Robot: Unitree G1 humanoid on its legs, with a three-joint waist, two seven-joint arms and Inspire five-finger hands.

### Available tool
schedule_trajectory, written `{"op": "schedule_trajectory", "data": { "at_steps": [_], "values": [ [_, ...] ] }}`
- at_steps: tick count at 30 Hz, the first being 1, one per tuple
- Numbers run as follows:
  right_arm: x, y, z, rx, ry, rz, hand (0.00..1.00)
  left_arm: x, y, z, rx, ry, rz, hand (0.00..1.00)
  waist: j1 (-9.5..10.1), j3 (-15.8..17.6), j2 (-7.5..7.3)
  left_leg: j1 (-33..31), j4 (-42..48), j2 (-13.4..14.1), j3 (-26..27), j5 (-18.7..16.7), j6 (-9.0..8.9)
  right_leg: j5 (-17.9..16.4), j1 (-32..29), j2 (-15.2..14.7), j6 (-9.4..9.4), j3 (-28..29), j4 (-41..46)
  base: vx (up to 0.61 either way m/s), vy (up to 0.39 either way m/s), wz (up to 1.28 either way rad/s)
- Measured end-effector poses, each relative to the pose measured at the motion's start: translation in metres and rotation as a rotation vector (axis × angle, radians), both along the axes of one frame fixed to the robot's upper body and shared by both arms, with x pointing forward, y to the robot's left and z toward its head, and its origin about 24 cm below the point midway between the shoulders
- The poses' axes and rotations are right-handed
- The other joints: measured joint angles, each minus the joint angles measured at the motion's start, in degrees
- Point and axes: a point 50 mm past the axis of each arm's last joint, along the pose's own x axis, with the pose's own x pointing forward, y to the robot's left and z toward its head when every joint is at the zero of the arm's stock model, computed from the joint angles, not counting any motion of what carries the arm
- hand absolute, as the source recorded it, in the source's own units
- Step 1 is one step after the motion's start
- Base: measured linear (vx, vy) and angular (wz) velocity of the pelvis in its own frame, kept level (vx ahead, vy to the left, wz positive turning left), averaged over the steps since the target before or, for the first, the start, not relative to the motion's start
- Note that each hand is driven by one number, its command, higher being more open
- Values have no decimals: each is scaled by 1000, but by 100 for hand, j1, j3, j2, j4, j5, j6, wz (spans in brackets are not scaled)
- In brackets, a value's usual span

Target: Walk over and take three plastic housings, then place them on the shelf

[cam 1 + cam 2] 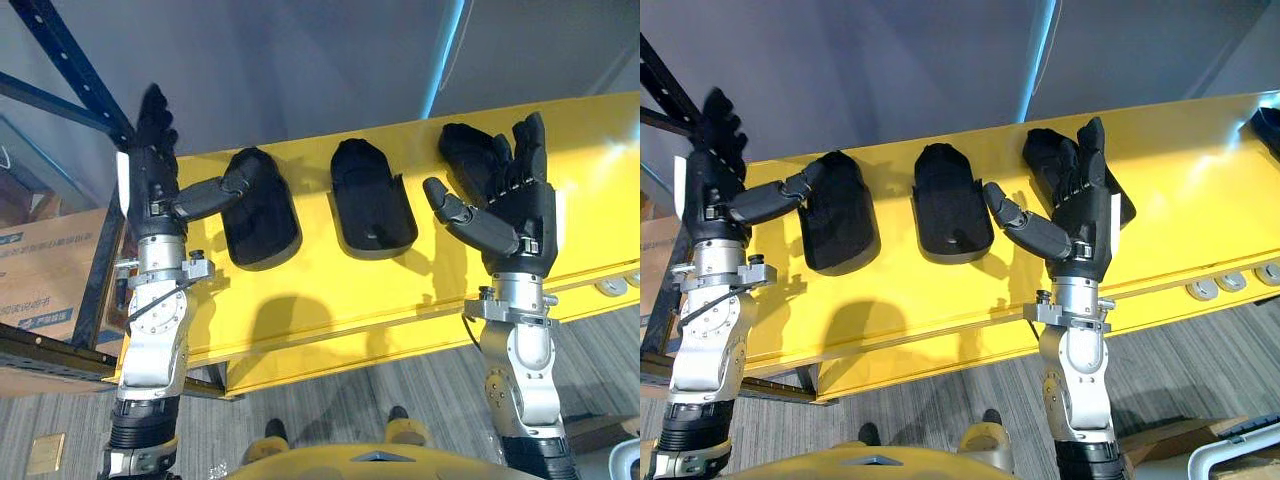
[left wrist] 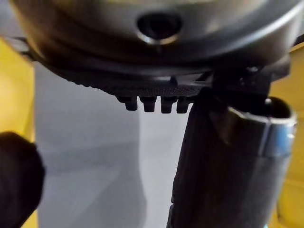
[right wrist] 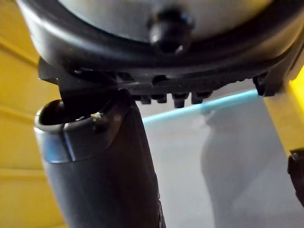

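Housings: three, black; lay in a row on yellow top [image 1: 400,290]: left [image 1: 258,210], middle [image 1: 370,200], right [image 1: 462,150].
Handling: judged light, stiff, smooth and likely slippery; best taken across the long sides, thumb opposite fingers.
Left hand [image 1: 150,175]: open, fingers straight, thumb reached toward left housing; contact unclear; held nothing.
Right hand [image 1: 515,215]: open, raised before right housing, partly hid it; held nothing.
Surface: flat, glossy, stepped at front edge.
Room: grey wall [image 1: 300,60] behind; blue rack [image 1: 70,60] and box [image 1: 40,270] at left.
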Motion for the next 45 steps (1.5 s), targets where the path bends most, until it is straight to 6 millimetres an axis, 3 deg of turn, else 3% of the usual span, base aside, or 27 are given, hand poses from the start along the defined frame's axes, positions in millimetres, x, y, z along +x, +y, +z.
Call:
{"op": "schedule_trajectory", "data": {
  "at_steps": [7,8,9,13,20,29,39,45],
  "values": [
    [-1,-6,1,4,-1,-32,100,-19,13,1,-1,-127,170,100,79,-196,-29,72,-216,1,-43,124,-5,-1,23,22,-1,-72,-23,-1,-1,4],
    [-1,-6,0,7,1,-37,100,-22,11,3,-16,-165,161,100,102,-224,-38,71,-216,1,-49,127,-6,-2,25,22,-1,-76,-23,0,0,0],
    [1,-5,-12,40,47,-38,100,-43,-11,13,-145,-357,-11,100,110,-507,-168,70,-241,10,-92,170,-10,-9,57,32,-11,-118,-43,0,0,0],
    [1,-5,-12,40,47,-38,100,-43,-11,13,-146,-356,-11,100,110,-507,-169,70,-240,10,-92,170,-10,-9,57,32,-11,-117,-43,0,0,0],
    [0,-1,-14,22,53,1,100,-50,-8,-13,-164,-227,23,100,151,-486,-189,39,-136,15,-124,142,-12,-8,66,27,-9,-126,-2,0,0,0],
    [0,45,-19,-84,63,316,100,-45,-7,-35,-201,-65,10,100,329,-153,-258,-252,274,83,-330,-31,19,-68,106,44,-76,-306,12,-35,-8,10],
    [-1,67,-21,-119,72,442,100,-52,-10,-56,-240,72,-19,100,427,-93,-326,-473,614,117,-423,-206,-44,-65,116,49,-78,-412,27,20,-2,6],
    [-3,87,-37,-129,145,553,100,-53,-14,-58,-245,88,-34,100,435,-57,-302,-579,657,123,-406,-236,-39,-71,0,49,-87,-389,49,-4,1,-1]
  ]
}}
